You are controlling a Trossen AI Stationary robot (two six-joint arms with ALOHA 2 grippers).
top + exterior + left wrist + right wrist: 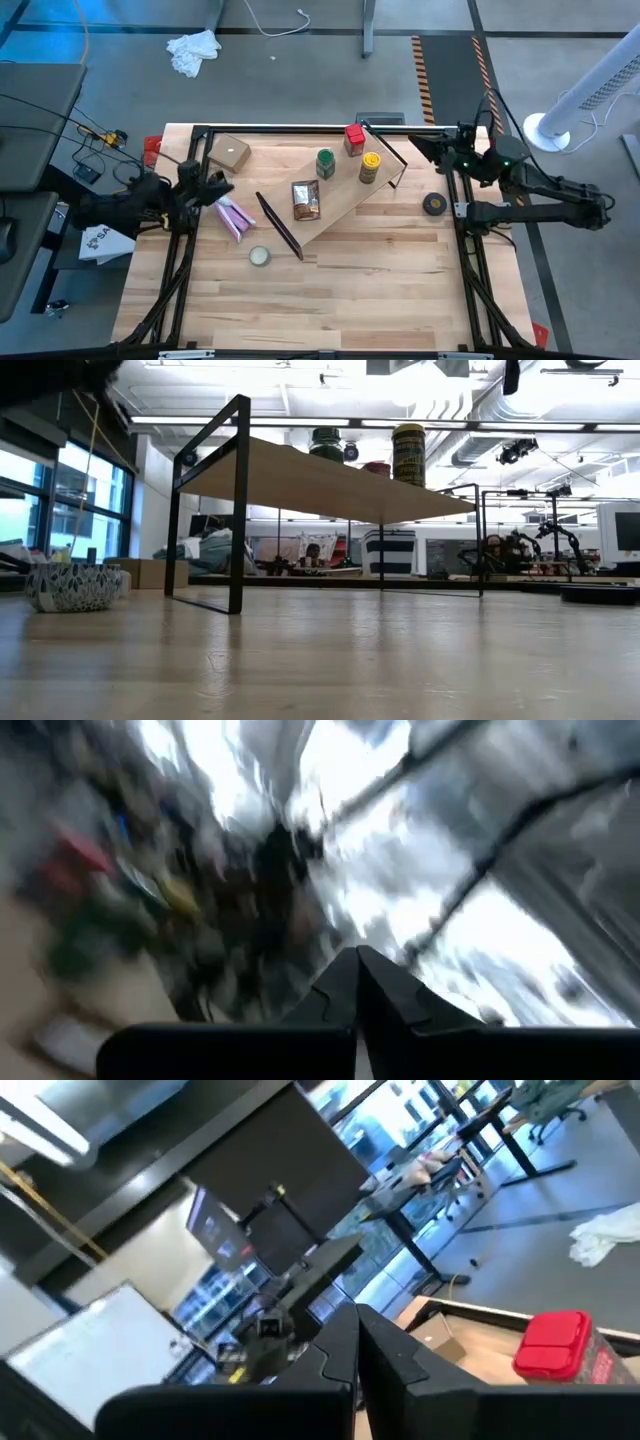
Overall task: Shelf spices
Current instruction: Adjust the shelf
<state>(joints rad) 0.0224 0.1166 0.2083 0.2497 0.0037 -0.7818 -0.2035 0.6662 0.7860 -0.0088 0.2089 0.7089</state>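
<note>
Running diagonally across the table, shelf [335, 195], spices [325, 163] on top

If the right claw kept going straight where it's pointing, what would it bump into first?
Probably nothing soon. The shut right claw aims above the table, toward the room beyond. The red boxy spice container on the light wooden shelf sits off to one side of that line, though depth is hard to judge.

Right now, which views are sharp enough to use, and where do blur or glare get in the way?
High view: sharp, evenly lit; the spices on the shelf read clearly. Low view: bright ceiling lights glare behind the shelf, leaving the jars atop it backlit. Left wrist view: heavily smeared by motion blur; only the shut left gripper is legible. Right wrist view: mildly soft, but the red boxy container is recognisable.
</note>
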